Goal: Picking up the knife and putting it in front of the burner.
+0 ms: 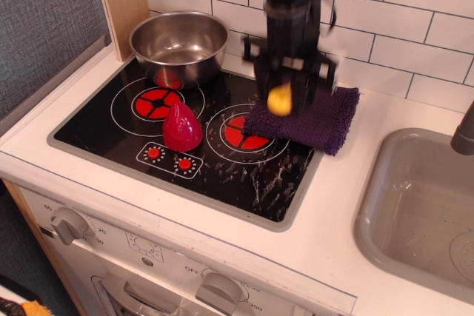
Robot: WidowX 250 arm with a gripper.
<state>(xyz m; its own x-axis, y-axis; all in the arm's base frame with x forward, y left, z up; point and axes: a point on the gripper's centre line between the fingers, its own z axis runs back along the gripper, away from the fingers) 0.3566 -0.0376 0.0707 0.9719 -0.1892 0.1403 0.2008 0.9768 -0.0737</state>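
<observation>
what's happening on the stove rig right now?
The gripper is closed on the knife by its yellow handle, holding it just above the purple cloth. The frame is motion-blurred. The knife is not yet in front of the burner. A red teardrop toy and a steel pot sit on the cooktop.

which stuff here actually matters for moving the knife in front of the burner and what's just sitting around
Part of the job:
- knife, yellow handle held in the gripper above the cloth
- burner, partly covered by the cloth

Just lying about:
- purple cloth
- red teardrop toy
- steel pot
- sink
</observation>
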